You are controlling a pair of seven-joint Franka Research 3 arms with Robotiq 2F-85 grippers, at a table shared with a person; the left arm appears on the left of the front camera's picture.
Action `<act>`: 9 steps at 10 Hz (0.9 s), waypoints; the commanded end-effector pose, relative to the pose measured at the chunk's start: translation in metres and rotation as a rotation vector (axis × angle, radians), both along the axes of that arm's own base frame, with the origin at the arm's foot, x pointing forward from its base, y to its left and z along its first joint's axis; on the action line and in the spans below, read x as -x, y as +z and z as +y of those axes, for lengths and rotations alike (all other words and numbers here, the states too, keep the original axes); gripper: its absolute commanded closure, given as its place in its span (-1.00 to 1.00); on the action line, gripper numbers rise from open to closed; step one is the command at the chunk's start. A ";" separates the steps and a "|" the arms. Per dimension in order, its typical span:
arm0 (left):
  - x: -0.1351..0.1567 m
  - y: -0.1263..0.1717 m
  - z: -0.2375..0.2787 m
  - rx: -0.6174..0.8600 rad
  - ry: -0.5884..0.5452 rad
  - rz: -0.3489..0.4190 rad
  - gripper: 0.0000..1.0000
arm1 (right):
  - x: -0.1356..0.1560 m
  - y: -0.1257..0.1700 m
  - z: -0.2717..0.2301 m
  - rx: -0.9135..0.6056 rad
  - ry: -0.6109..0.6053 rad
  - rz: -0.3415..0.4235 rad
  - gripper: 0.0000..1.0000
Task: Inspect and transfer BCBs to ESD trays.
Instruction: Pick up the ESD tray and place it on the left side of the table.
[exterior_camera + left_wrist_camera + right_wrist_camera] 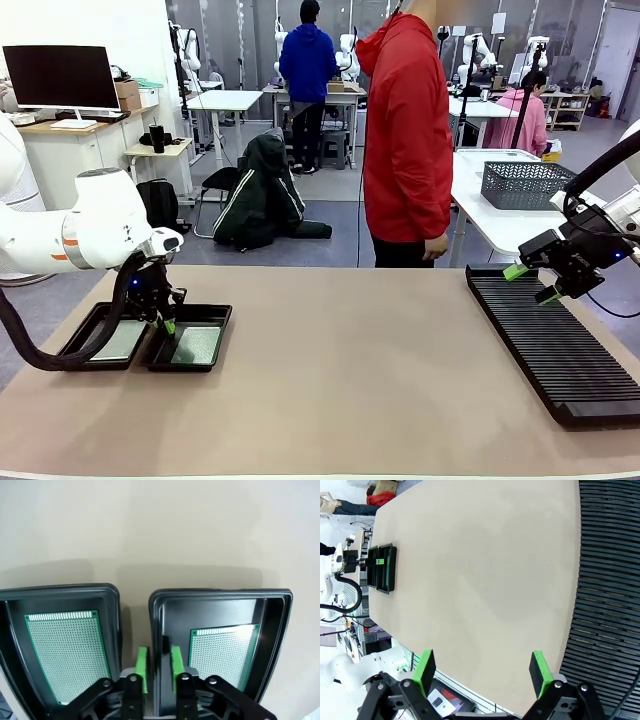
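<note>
Left tool (159,666) part-open astride a tray (220,610) wall, each tray's near end cut off, a board (222,652) in each, right tool (482,672) spread wide over slotted rack.

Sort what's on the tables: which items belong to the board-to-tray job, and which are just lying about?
Job items:
- two ESD trays, side by side
- one BCB lying in each
- left pincer straddling a tray wall
- right pincer
- slotted rack

Lying about:
- mesh basket
</note>
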State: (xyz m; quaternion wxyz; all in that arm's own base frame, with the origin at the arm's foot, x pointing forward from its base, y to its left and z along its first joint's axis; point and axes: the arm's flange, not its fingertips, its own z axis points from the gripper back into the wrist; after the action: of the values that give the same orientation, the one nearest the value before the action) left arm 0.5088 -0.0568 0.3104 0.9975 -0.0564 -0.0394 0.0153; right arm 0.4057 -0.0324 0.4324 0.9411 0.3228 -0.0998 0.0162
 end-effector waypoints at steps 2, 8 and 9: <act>0.011 0.015 -0.013 -0.036 -0.011 -0.033 0.05 | 0.001 0.002 0.002 -0.006 -0.021 0.009 -1.00; 0.016 0.069 -0.029 -0.141 -0.019 -0.035 -0.94 | 0.001 0.002 0.002 -0.006 -0.021 0.009 -1.00; 0.019 0.080 -0.030 -0.143 -0.029 -0.037 -1.00 | 0.001 0.002 0.002 -0.006 -0.021 0.009 -1.00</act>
State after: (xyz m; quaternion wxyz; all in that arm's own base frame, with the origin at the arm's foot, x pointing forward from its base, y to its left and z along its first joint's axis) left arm 0.4925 -0.0810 0.3800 0.9981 0.0002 -0.0608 -0.0064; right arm 0.4057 -0.0324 0.4323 0.9411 0.3228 -0.0998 0.0161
